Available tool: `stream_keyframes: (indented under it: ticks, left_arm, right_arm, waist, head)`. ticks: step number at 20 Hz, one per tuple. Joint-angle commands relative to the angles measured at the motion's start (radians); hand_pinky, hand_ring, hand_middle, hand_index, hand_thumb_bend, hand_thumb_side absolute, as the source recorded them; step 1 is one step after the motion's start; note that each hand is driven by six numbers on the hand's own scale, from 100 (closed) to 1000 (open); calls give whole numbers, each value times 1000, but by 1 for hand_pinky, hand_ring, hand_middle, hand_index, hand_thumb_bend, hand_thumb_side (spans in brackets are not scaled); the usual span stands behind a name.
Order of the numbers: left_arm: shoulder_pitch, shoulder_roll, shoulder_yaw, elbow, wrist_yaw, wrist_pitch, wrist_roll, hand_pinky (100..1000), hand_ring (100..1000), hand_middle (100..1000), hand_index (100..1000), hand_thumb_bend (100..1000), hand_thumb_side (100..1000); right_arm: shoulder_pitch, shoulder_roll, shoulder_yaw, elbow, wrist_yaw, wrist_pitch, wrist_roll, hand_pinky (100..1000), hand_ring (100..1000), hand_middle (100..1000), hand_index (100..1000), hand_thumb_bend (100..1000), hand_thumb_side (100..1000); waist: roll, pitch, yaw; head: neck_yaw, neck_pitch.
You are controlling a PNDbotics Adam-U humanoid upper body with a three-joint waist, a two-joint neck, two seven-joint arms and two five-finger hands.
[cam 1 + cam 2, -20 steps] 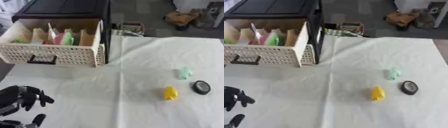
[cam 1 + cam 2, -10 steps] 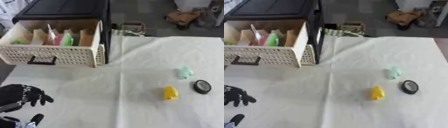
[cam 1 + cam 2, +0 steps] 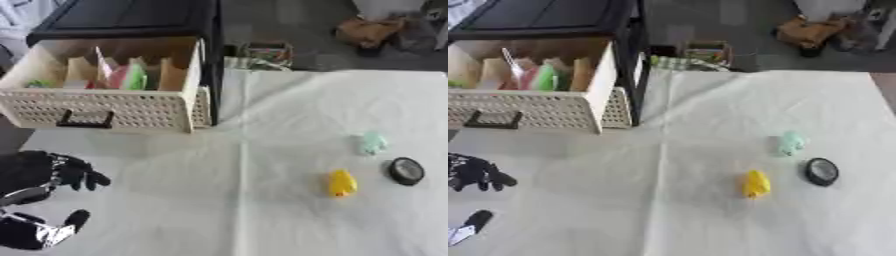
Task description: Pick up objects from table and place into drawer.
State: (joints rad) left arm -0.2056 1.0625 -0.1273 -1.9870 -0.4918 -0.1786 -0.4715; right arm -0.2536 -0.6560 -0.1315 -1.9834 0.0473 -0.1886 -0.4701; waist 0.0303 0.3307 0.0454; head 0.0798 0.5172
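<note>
One hand (image 3: 39, 172), your left, hovers at the near left, fingers curled, holding nothing. Right of centre on the white table (image 3: 262, 125) lie a yellow toy (image 3: 341, 183), black disc (image 3: 406, 170) and pale green toy (image 3: 372, 143). The open drawer (image 3: 105, 107) sits far left.

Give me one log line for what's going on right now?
drawer: open, items inside | yellow object, pale green object, black round object: on table, untouched | left hand: lower left, holding nothing | right hand: not in view
</note>
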Motion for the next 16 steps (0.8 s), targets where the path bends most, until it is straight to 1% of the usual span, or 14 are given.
stream_keyframes:
  ticks: [1,3,6,9,12,16]
  left_arm:
    - [-29,48,9,-13,5,27,-25,426,612,624,856,105,408]
    - [-48,51,9,-13,6,45,-35,396,608,615,840,105,408]
    - [-71,52,9,-13,3,75,-50,384,597,601,826,105,408]
    - [-89,56,2,-13,0,99,-69,388,603,607,832,105,408]
    - [-108,57,-6,-13,-3,124,-88,389,607,616,857,105,408]
    - [-137,52,-12,-13,-3,168,-111,385,604,612,863,105,408]
  right_arm:
    - [-1,-15,-16,-17,9,-3,-2,688,697,457,805,256,1000]
    - [1,-14,-17,-17,8,-4,-2,687,696,456,804,257,1000]
    - [1,-12,-20,-17,5,-6,-4,686,694,455,802,254,1000]
    - [1,-11,-23,-17,1,-8,-6,685,693,455,800,254,1000]
    - [0,-10,-25,-17,-2,-9,-9,685,692,454,798,255,1000]
    - [-1,-10,-25,-17,-5,-11,-8,685,692,454,795,254,1000]
  waist:
    - [1,-15,-3]
    - [2,-14,-8]
    - [3,-10,-12]
    - [3,-6,-15]
    - [3,-4,-18]
    - [2,-2,-21]
  head:
    - [7,-3]
    - [13,-3]
    - [30,-2]
    - [39,-4]
    - [42,-9]
    - [44,-16]
